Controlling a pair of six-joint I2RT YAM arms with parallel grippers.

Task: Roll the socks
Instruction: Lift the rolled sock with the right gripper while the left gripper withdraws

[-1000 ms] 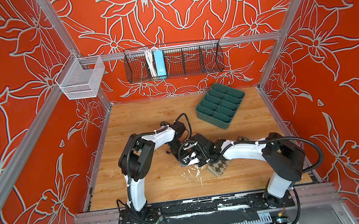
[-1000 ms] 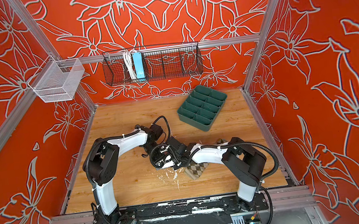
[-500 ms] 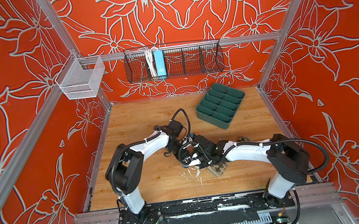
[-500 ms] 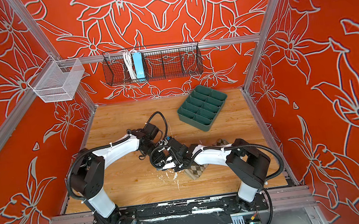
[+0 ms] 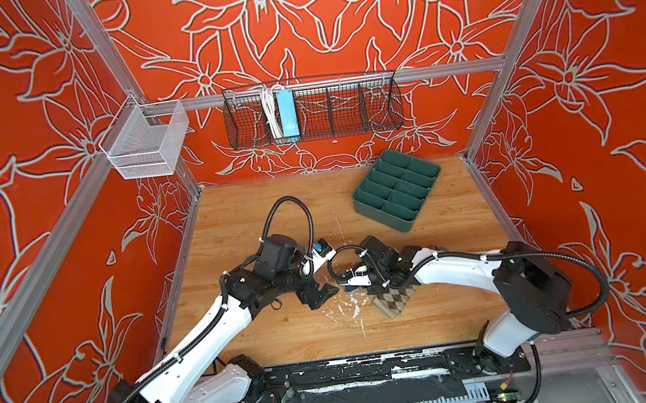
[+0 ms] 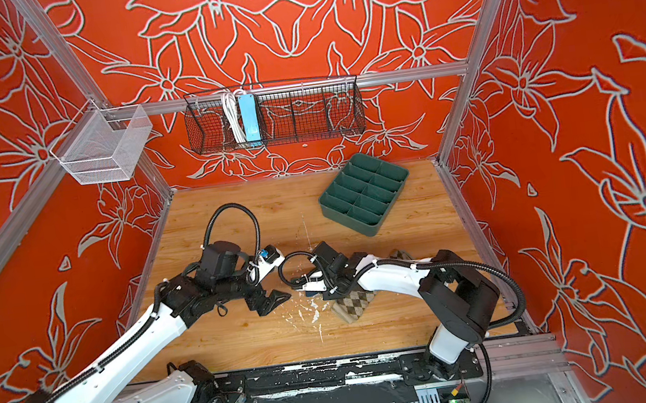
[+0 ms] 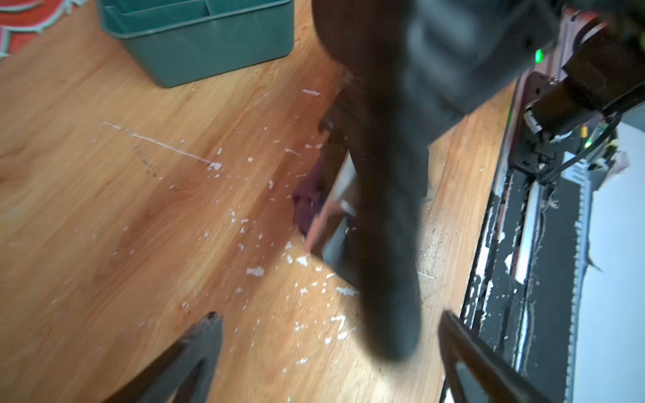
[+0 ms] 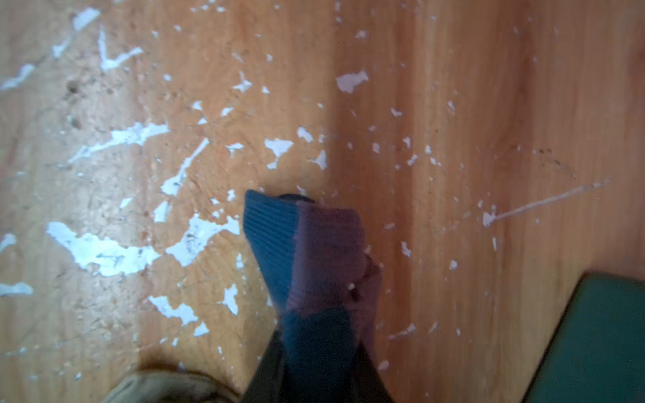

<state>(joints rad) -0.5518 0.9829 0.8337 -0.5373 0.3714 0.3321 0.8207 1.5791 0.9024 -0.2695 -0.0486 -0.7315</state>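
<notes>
My right gripper [image 8: 317,343] is shut on the purple sock [image 8: 314,251], bunched up with its dark blue part showing, just above the wooden table. In both top views only a blue scrap of that sock [image 5: 349,288] shows at the right gripper [image 6: 312,288]. The argyle sock [image 5: 394,300] [image 6: 353,305] lies flat on the table, partly under the right arm. My left gripper [image 7: 330,319] [image 5: 322,292] stands open and empty, just left of the right gripper. A little of the purple sock [image 7: 307,202] shows past a blurred dark part of the right arm.
A green compartment tray [image 5: 382,216] [image 6: 351,222] [image 7: 209,52] sits at the back right of the table. White scuffs mark the wood around the grippers. A black wire basket [image 5: 314,107] and a white mesh basket [image 5: 146,142] hang on the walls.
The left gripper has opened and pulled back a little to the left of the right gripper, and its arm has risen. The right gripper stays shut on the purple sock.
</notes>
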